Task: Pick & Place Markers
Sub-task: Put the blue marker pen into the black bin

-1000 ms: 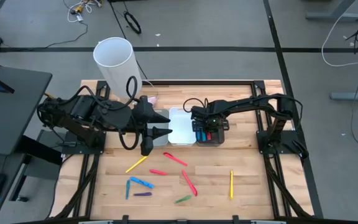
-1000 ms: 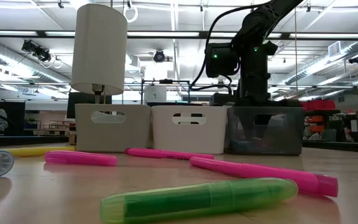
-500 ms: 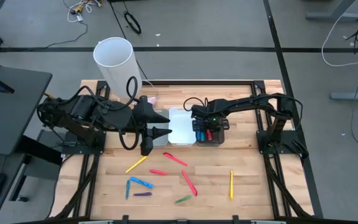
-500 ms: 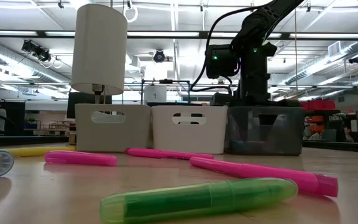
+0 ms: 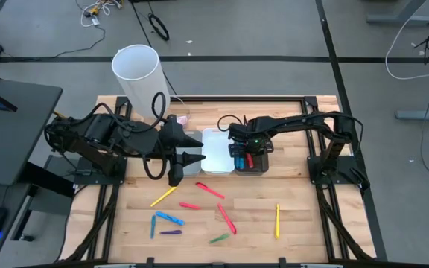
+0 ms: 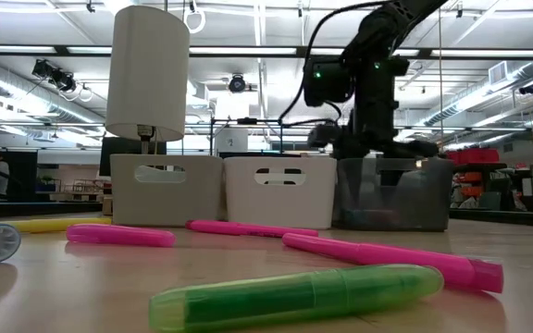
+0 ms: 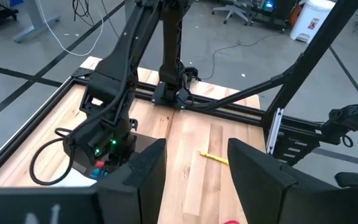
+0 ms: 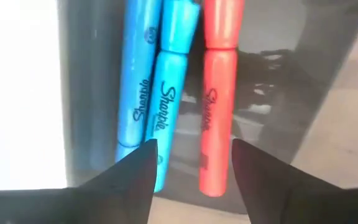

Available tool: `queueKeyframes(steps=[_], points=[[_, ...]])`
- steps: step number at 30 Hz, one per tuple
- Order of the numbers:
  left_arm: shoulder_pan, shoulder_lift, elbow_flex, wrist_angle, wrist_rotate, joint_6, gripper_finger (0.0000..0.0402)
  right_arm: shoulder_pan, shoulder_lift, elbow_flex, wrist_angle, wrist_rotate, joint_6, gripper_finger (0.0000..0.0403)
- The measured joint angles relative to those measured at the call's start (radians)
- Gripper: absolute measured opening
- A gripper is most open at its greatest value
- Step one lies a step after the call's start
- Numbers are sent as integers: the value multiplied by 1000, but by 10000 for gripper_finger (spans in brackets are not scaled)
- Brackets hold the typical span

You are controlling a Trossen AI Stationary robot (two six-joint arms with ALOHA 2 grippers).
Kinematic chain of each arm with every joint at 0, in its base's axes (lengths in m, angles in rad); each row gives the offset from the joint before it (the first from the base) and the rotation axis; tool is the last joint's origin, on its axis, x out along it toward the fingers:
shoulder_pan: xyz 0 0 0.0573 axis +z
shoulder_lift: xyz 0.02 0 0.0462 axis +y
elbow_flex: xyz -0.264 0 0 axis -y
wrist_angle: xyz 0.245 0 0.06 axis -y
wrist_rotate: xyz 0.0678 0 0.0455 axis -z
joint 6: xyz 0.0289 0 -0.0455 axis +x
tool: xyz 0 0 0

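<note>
The wooden worktop (image 5: 289,231) is carrying a scatter of markers (image 5: 199,212), all lying on the near side of the dark bin (image 5: 249,162). Nearest the low camera a green marker (image 6: 294,296) is lying across the boards. Behind it pink ones (image 6: 391,262) are stretching toward the bin, with a yellow one (image 5: 277,219) lying well apart on the right arm's side. A row of three bins is standing behind the scatter: the dark bin, a white bin (image 5: 216,151) touching it, and another pale bin (image 6: 167,190) beside that.

The right gripper (image 5: 246,152) is hanging just over the dark bin with its jaws parted and nothing between them. Under it, inside the dark bin, two blue markers (image 8: 151,99) and a red marker (image 8: 216,112) are lying side by side, each one bearing the word "Sharpie" along its barrel. The left gripper (image 7: 194,180) is waiting beside the pale bin, jaws spread and empty.

A tall white cylinder (image 5: 141,74) is standing beyond the pale bin at the worktop's far edge. Past the dark bin the room is showing grey floor, loose cables, ceiling lights and what may be shelving.
</note>
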Motion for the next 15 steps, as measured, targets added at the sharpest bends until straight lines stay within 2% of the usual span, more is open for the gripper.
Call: queueKeyframes(steps=[7, 15], points=[[0, 0, 0, -2, 0, -1, 178, -3, -5, 147, -109, 30, -92, 182], [0, 0, 0, -20, 0, -6, 178, 32, -5, 324, -150, 23, -311, 162]])
